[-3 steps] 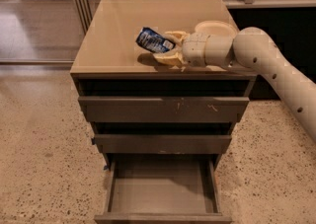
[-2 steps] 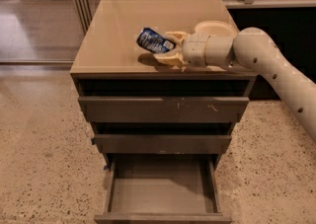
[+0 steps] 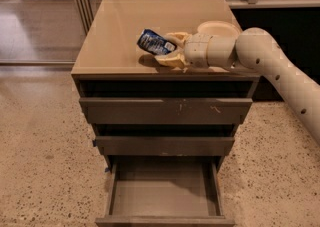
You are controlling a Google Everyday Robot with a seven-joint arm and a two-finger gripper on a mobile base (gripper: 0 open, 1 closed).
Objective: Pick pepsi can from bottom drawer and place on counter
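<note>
The pepsi can (image 3: 156, 42), dark blue with white markings, is tilted on its side between the cream fingers of my gripper (image 3: 169, 49), just above the front part of the counter (image 3: 125, 26). The gripper is opening around the can's right end, and a shadow lies on the counter beneath it. My arm (image 3: 260, 61) reaches in from the right. The bottom drawer (image 3: 164, 191) is pulled out at the foot of the cabinet and its tray is empty.
A white bowl (image 3: 218, 28) sits on the counter behind the gripper's wrist. Two upper drawers (image 3: 165, 110) with scratched fronts stand slightly open. Speckled floor surrounds the cabinet; a dark shelf unit and metal rails stand behind it.
</note>
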